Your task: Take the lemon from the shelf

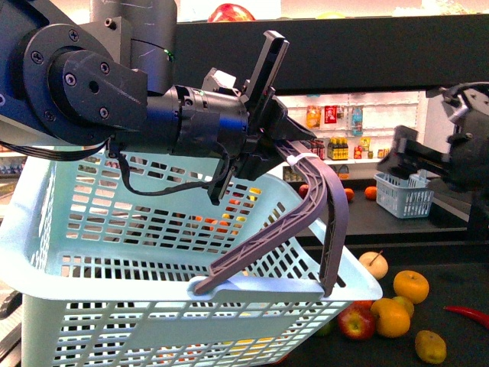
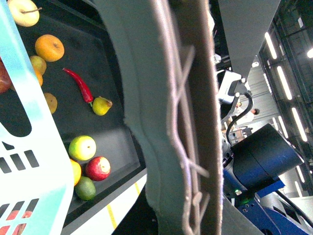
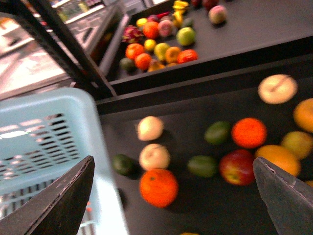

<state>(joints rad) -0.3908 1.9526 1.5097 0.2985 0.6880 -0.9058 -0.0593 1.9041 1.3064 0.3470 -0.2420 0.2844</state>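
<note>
Facing the shelf (image 1: 428, 248) in the front view, the left pincer (image 1: 294, 149) is clamped on the grey handle (image 1: 321, 206) of the pale blue basket (image 1: 114, 222), which hangs in front of the lower tier. The right pincer (image 1: 405, 157) is raised at the right, above the fruit, and is too blurred here to read. The likeliest lemon (image 1: 430, 345) is the yellow fruit beside the basket wall in the left wrist view, near a green apple and a red apple. I judge it light, firm and waxy, so it is likely to roll. A gentle hold from above, across its short middle, looks best.

In the left wrist view the handle fills the middle, too close to show the fingers. A yellow-orange oblong fruit (image 2: 49, 102) lies just beside the basket wall and near the two apples. It may be the lemon, but I cannot be sure.

In the right wrist view the right pincer (image 3: 172, 166) stands wide open, its fingertips (image 3: 68, 196) well apart, over blurred fruit that includes a red apple (image 3: 238, 166). No lemon can be picked out with certainty there. The basket's corner crowds one side, the tier's raised edge bounds the floor, and the fruit lie close together. A straight descent therefore seems safer than a sideways sweep.
</note>
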